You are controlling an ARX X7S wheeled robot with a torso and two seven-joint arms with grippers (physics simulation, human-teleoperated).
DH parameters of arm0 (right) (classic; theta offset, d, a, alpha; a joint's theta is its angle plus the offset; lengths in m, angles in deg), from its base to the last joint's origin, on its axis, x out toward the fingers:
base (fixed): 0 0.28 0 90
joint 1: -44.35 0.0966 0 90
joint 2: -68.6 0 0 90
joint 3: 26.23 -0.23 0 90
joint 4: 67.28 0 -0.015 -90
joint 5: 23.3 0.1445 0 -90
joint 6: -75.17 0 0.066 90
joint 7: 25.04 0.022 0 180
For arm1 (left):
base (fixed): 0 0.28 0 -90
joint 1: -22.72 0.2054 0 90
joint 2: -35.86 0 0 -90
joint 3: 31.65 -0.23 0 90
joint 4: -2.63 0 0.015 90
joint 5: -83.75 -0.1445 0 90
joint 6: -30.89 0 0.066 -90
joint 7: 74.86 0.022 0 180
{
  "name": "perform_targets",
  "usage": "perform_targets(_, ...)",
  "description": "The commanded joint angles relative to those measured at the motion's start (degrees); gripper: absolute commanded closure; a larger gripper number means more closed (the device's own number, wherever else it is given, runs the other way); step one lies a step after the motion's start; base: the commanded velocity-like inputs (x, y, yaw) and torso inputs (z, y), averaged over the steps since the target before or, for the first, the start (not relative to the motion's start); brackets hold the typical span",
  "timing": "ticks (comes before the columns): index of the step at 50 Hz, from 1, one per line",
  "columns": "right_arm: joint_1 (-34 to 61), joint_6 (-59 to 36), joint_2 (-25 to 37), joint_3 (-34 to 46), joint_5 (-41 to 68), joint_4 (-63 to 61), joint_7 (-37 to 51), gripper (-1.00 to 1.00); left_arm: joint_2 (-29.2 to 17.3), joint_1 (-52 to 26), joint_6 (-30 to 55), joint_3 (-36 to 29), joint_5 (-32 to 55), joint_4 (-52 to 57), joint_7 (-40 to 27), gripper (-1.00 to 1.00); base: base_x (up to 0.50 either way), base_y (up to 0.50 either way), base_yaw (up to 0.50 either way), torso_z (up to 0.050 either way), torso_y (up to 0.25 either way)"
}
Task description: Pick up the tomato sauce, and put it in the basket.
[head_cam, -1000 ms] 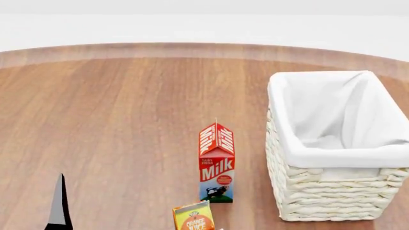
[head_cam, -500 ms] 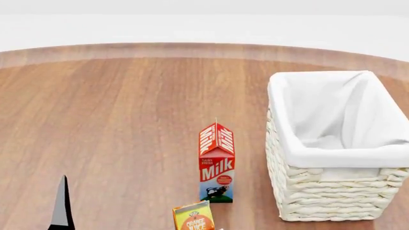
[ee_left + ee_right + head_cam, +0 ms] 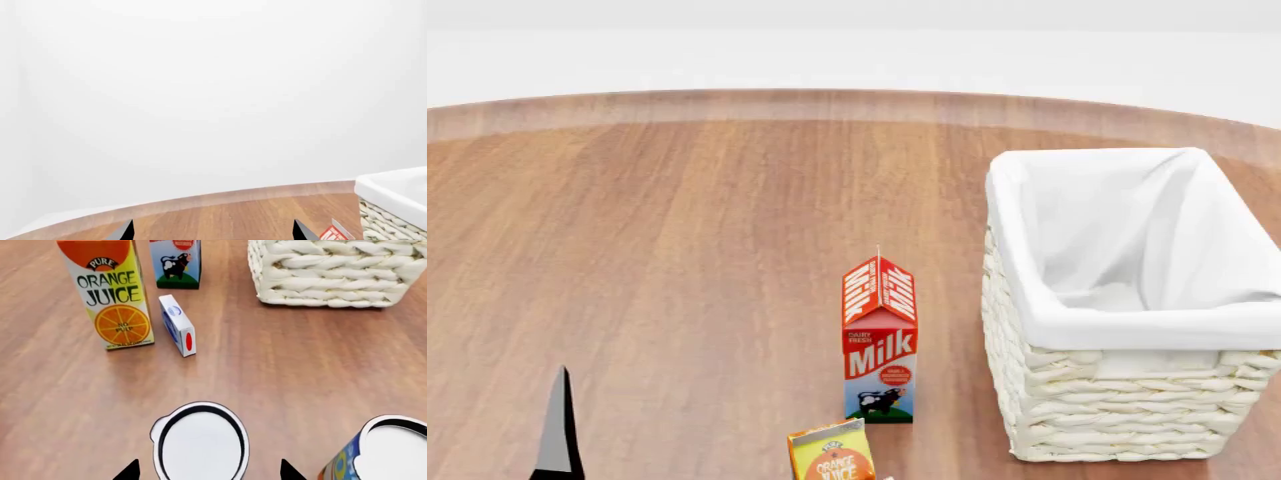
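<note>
In the right wrist view the tomato sauce (image 3: 200, 442) is seen from above: only its round white top with a dark rim shows, and the label is hidden. My right gripper (image 3: 208, 473) is open, one fingertip on each side of that can and not touching it. The cream wicker basket (image 3: 333, 275) stands beyond it, and in the head view (image 3: 1121, 400) at the right, white-lined with nothing in it. My left gripper (image 3: 212, 233) is open and empty above the wooden table. One of its fingers (image 3: 557, 430) shows in the head view.
A blue-and-yellow can (image 3: 377, 452) stands right beside the tomato sauce. An orange juice carton (image 3: 110, 295), a small white box (image 3: 179, 326) and a milk carton (image 3: 880, 340) stand between the cans and the basket's left side.
The left finger in the head view has sunk slightly toward the bottom edge. Nothing else has moved.
</note>
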Motion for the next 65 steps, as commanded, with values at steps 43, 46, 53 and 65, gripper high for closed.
perform_targets(43, 1.25, -9.19, 3.05, -0.32, 6.45, -15.42, 3.03, 1.0, -1.16, -0.53, 0.12, -0.76, 1.25, -0.33, -1.4, -1.0, 0.0, 0.0, 0.0, 0.0, 0.0)
perform_targets(46, 1.65, -8.54, 3.29, -1.19, 7.41, -18.29, 3.16, 1.0, -1.22, -0.54, 0.21, -0.73, 1.32, -0.23, -1.53, -1.0, 0.0, 0.0, 0.0, 0.0, 0.0)
perform_targets(53, 5.75, -16.25, 4.52, -5.47, 12.31, -29.51, 5.35, 1.0, -1.35, -0.55, 0.05, -0.97, 1.38, -0.4, -1.74, -1.0, 0.0, 0.0, 0.0, 0.0, 0.0)
perform_targets(65, 21.8, -30.78, 6.66, -12.95, 22.59, -39.4, 10.6, 1.0, -1.59, -0.56, -0.05, -0.96, 1.79, -0.48, -2.06, -1.0, 0.0, 0.0, 0.0, 0.0, 0.0)
